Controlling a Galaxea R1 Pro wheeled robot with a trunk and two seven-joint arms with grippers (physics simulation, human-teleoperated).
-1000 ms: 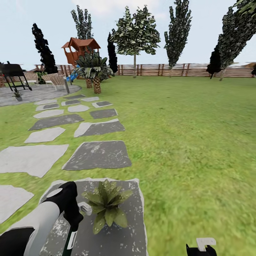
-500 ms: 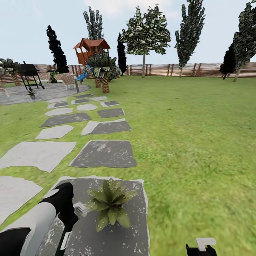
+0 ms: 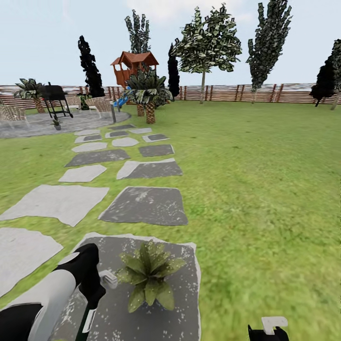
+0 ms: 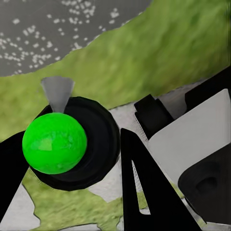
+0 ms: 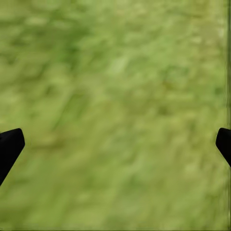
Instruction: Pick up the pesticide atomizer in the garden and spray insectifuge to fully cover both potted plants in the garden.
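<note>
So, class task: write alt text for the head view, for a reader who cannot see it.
A small potted plant sits on a dark stepping stone near the robot, with the left arm beside it. Stepping stones cross the lawn to a patio, fence and trees.

No readable text, label, brand, number or sign anywhere in these views.
</note>
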